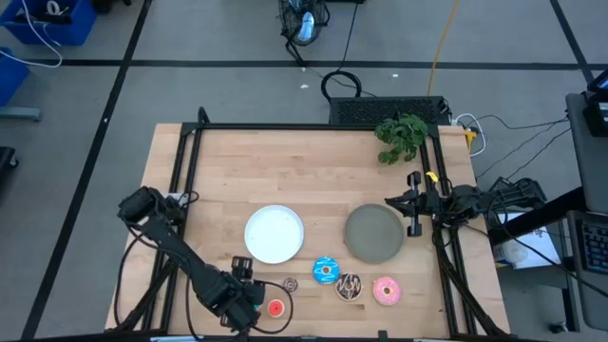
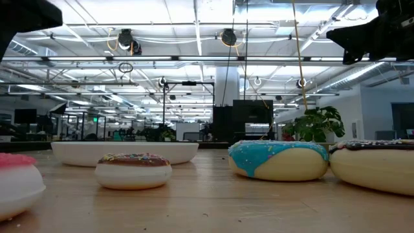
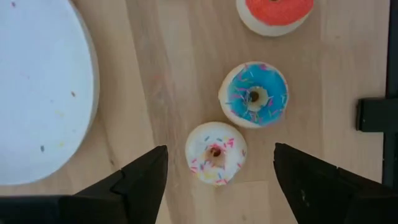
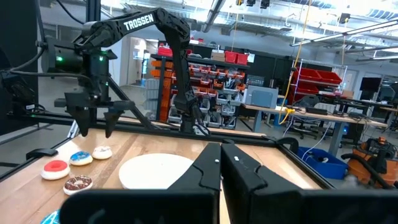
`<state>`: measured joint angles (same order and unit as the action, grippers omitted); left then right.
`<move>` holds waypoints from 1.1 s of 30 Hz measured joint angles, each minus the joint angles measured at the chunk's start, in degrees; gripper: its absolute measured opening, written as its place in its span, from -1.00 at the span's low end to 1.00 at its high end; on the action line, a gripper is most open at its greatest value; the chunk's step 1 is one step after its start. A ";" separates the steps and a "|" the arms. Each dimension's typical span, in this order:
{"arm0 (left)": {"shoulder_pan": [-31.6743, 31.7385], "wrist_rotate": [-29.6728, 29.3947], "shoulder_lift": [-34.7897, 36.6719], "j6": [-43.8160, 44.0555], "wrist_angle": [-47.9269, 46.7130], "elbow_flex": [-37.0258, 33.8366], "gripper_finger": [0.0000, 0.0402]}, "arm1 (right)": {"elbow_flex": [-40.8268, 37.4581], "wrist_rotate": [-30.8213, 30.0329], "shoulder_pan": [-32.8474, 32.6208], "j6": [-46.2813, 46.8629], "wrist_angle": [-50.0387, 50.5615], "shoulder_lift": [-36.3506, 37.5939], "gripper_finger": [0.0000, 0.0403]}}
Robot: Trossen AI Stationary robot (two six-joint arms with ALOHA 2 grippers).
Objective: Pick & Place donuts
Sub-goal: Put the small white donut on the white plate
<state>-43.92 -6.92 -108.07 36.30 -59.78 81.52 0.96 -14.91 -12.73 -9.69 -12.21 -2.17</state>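
A: Where are the toy donuts?
B: On the light wooden table (image 1: pixel 285 180), near the round white plate (image 1: pixel 275 234). The small white-pink donut (image 3: pixel 216 152) lies a short way from the plate, under the left gripper (image 3: pixel 219 169), whose fingers are wide apart.
A: And the room?
B: Big, with bright ceiling lights. The right gripper (image 1: pixel 415 204), past the round grey plate (image 1: pixel 373 234) from the white plate, has its fingers together.
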 joint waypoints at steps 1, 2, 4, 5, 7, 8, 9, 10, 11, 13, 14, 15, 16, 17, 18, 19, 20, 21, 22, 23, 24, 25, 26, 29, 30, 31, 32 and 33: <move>0.00 0.30 0.00 0.42 0.03 -0.17 0.45 | 0.00 0.01 0.00 0.00 0.00 0.00 -1.00; 0.00 0.66 0.00 0.87 0.02 -0.28 0.45 | 0.00 0.02 0.00 0.00 0.00 0.00 -1.00; 0.00 0.83 0.00 1.31 0.01 -0.34 0.45 | 0.01 0.00 0.00 0.00 0.00 0.00 -1.00; 0.00 0.87 0.00 1.37 0.03 -0.34 0.45 | -0.01 0.00 0.00 0.00 0.00 0.00 -1.00; 0.00 0.83 0.00 1.37 0.03 -0.34 0.45 | 0.01 0.00 0.00 0.00 0.00 0.00 -1.00; 0.00 0.63 0.00 1.44 0.03 -0.34 0.45 | 0.00 0.00 0.00 0.00 0.01 0.00 -1.00; 0.00 0.34 0.00 1.69 0.03 -0.34 0.45 | 0.00 0.00 0.00 0.00 0.02 0.00 -1.00; 0.00 0.14 0.00 1.96 0.03 -0.34 0.45 | 0.00 0.00 0.00 0.00 0.02 0.00 -1.00; 0.01 -0.01 0.00 2.20 0.03 -0.34 0.45 | 0.01 0.01 0.00 0.00 0.02 0.00 -1.00; 0.00 -0.16 0.00 2.40 0.03 -0.34 0.45 | 0.01 0.00 0.00 0.00 0.02 0.00 -1.00; 0.00 -0.15 0.00 2.42 0.03 -0.34 0.45 | -0.01 0.00 0.00 0.00 0.02 0.00 -1.00; 0.00 -0.18 0.00 2.46 0.03 -0.34 0.45 | -0.01 0.01 0.01 0.00 0.02 0.00 -1.00; 0.00 -0.18 0.00 2.63 0.02 -0.34 0.45 | 0.00 0.00 0.01 0.00 0.02 0.00 -1.00; 0.00 -0.18 0.00 2.68 0.01 -0.34 0.45 | -0.01 0.00 0.00 0.00 0.04 0.00 -1.00; 0.00 -0.19 0.00 2.63 0.01 -0.34 0.45 | 0.00 0.01 0.00 0.00 0.04 0.00 -1.00; 0.00 -0.25 0.00 2.51 0.03 -0.34 0.45 | 0.01 0.00 0.00 0.00 0.04 0.00 -1.00; 0.00 -0.49 0.00 2.37 0.03 -0.34 0.45 | 0.00 0.00 0.00 0.00 0.04 0.00 -1.00; 0.00 -0.63 0.00 2.36 0.03 -0.34 0.45 | 0.01 0.00 0.00 0.00 0.04 0.00 -1.00; 0.00 -0.63 0.00 2.38 0.05 -0.34 0.45 | -0.01 0.00 0.00 0.00 0.02 0.00 -1.00; 0.08 -0.63 0.00 2.40 0.03 -0.34 0.45 | 0.00 0.01 0.00 0.00 0.04 0.00 -1.00; 0.18 -0.62 0.00 2.42 0.04 -0.34 0.45 | -0.01 0.00 0.00 0.00 0.02 0.00 -1.00; 0.24 -0.63 0.00 2.42 0.03 -0.34 0.45 | 0.00 0.00 0.00 0.00 0.03 0.00 -1.00; 0.28 -0.63 0.00 2.42 0.04 -0.34 0.45 | 0.00 0.00 0.00 0.00 0.03 0.00 -1.00; 0.28 -0.63 0.00 2.46 0.03 -0.34 0.45 | -0.01 0.02 0.00 0.00 0.04 0.00 -1.00; 0.28 -0.63 0.00 2.74 0.03 -0.34 0.45 | 0.00 0.01 0.00 0.00 0.03 0.00 -1.00; 0.28 -0.63 0.00 3.00 0.03 -0.34 0.45 | 0.01 0.02 0.00 0.06 0.04 0.00 -1.00; 0.26 -0.63 0.00 3.34 0.04 -0.36 0.45 | 0.01 0.02 0.00 0.30 0.02 0.00 -1.00; 0.22 -0.66 0.00 3.65 0.05 -0.36 0.45 | 0.01 0.00 0.02 0.48 0.02 0.00 -1.00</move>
<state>-43.70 -7.57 -108.07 39.95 -59.72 81.17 0.97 -14.92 -12.71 -9.22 -12.18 -2.17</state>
